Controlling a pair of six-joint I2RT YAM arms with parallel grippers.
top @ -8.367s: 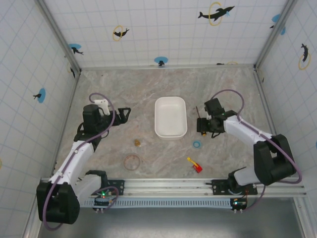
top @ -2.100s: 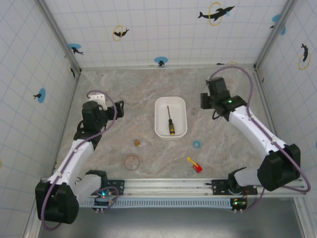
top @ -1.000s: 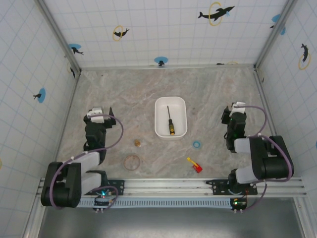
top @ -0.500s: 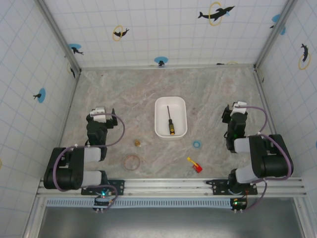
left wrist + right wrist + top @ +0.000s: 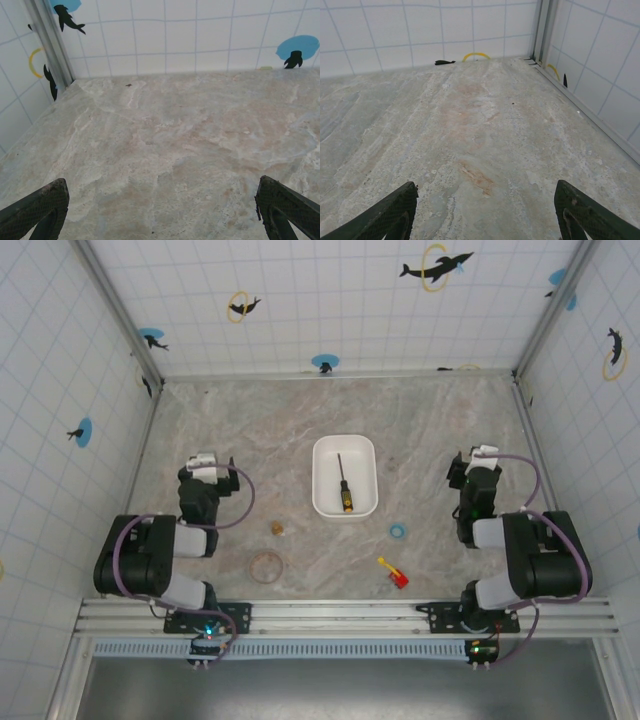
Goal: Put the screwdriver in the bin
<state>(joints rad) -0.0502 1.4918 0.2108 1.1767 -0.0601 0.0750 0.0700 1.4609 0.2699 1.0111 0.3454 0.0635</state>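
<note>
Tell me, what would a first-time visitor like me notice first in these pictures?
Probably the white bin in the middle of the marble-patterned table, with a small screwdriver lying inside it. Next come the two robot arms crouched at the near edge, the left arm and the right arm, on either side of the bin. The tiled walls carry dolphin stickers.
</note>
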